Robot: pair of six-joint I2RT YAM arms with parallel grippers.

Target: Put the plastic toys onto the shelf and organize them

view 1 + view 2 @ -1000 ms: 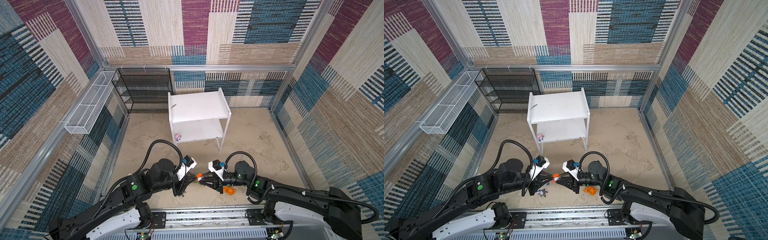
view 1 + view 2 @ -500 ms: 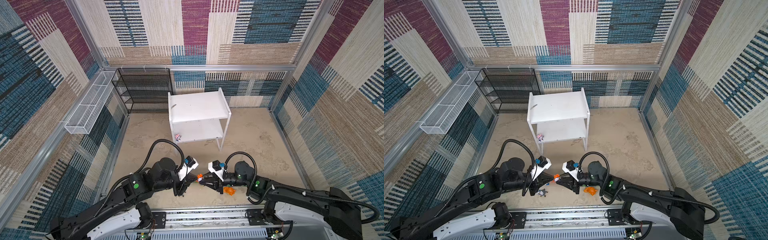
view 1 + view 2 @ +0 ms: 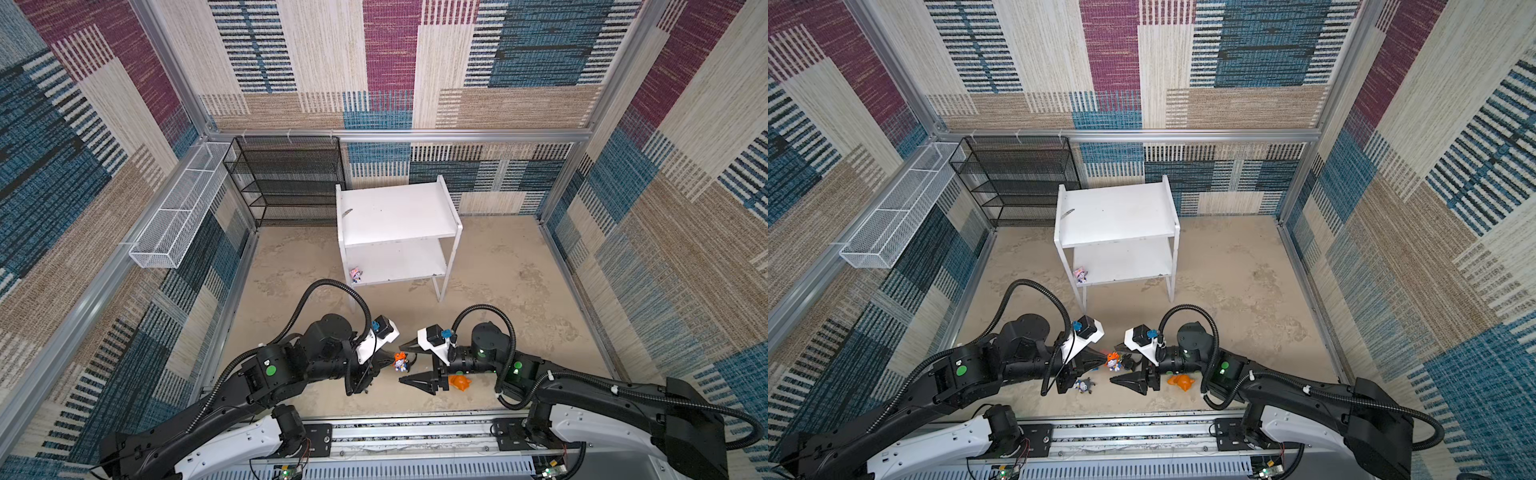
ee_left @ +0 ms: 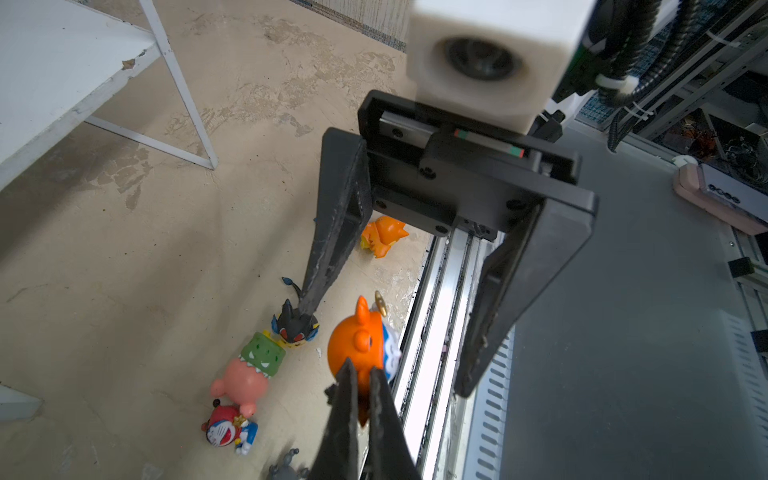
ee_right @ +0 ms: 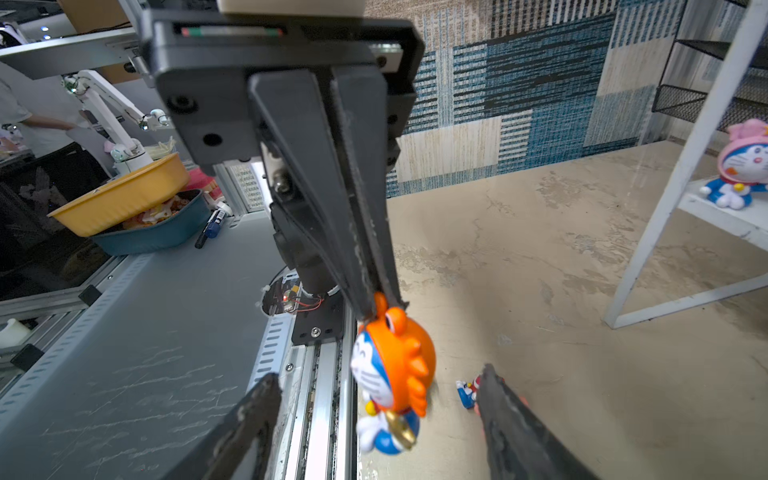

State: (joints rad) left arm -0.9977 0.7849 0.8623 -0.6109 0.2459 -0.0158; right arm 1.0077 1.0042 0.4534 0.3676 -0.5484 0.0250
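In both top views the left gripper point(image 3: 1099, 358) sits well above the floor point(image 3: 1225, 291), close to the base rail. It is clenched on the orange-hooded toy point(image 3: 1112, 360). The right wrist view shows its fingertips point(image 5: 362, 286) pinching a thin knob at the top of the hood. The toy hangs from that pinch, clear of the floor, head up and feet down, its long axis tilted and roughly continuing the line of the fingers.

Just to the right, the right gripper point(image 4: 384, 351) faces the left one, spread wide and gripping nothing. One jaw stands on each side of the hanging toy without touching it. A black-hooded toy point(image 4: 294, 328) and a pink-and-green toy point(image 4: 253, 370) lie on the floor below, and a lying orange toy point(image 3: 1181, 381) rests under the right wrist.

The shelf point(image 3: 1113, 216) stands beyond both grippers, away from the rail. One pink-hooded toy point(image 3: 1080, 274) already sits at the front left corner of its lower board. That corner is nearer the left arm, which also holds the toy, so the carry looks like the left arm's job. The toy probably has to leave the open jaws sideways to the left, not towards the shelf. The narrow pinch on the hood may let it swing or slip.
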